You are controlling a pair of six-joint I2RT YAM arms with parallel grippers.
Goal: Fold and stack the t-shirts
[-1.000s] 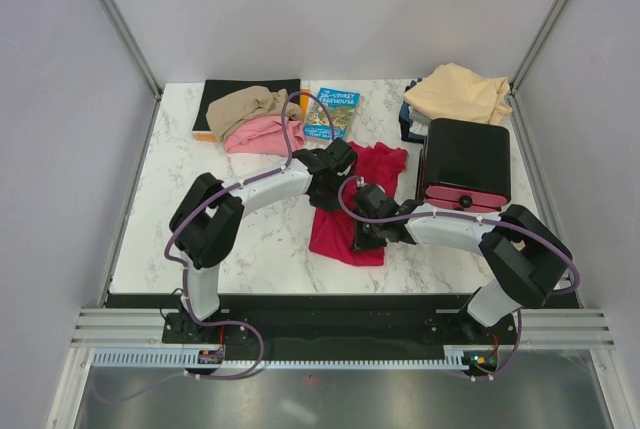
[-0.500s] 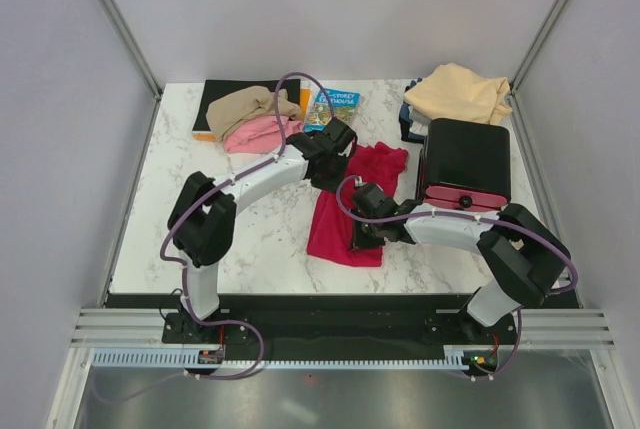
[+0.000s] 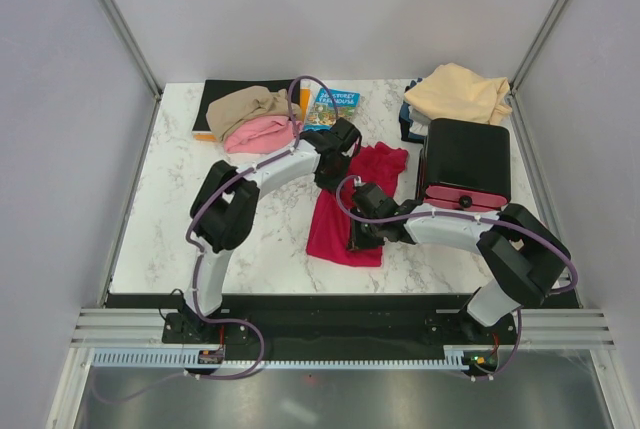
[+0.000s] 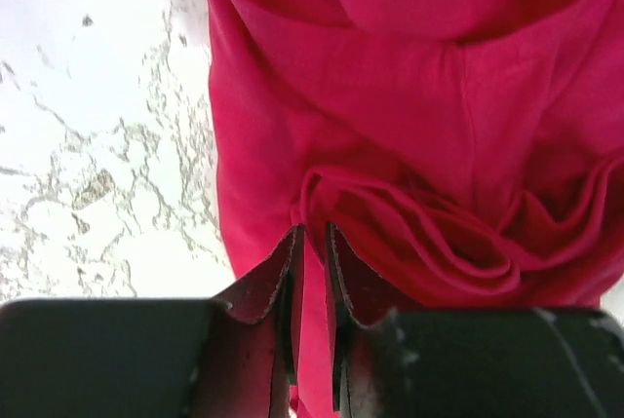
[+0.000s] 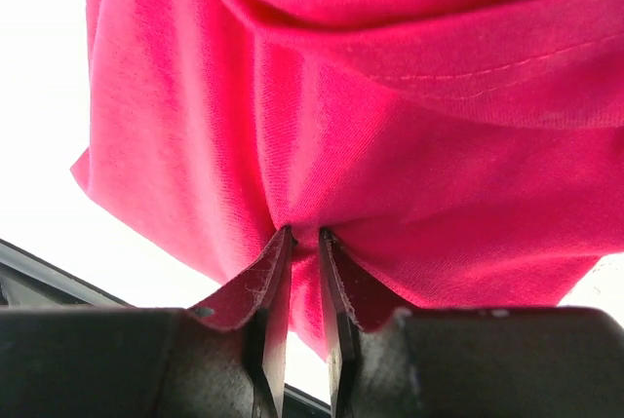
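The crimson red t-shirt [image 3: 345, 214] lies crumpled in the middle of the marble table [image 3: 170, 209]. My left gripper [image 3: 337, 157] sits low at the shirt's far left edge. Its jaws stand a narrow gap apart and red cloth [image 4: 409, 145] shows through the gap. My right gripper [image 3: 357, 232] is at the shirt's near right side, slightly open around a puckered bunch of the red cloth [image 5: 409, 155]. A tan-brown t-shirt [image 3: 245, 104] and a pink t-shirt [image 3: 258, 135] lie at the back left. The peach-cream t-shirt [image 3: 458, 92] sits at the back right.
A flat black mat [image 3: 222, 92] lies under the tan shirt at the back left. A blue illustrated book [image 3: 333, 109] rests behind the left gripper. A black box with a red front [image 3: 466, 164] stands just right of the red shirt.
My left arm has swung back and to the right along the red shirt's far edge, and its jaws have parted from fully shut. The right gripper has barely moved.
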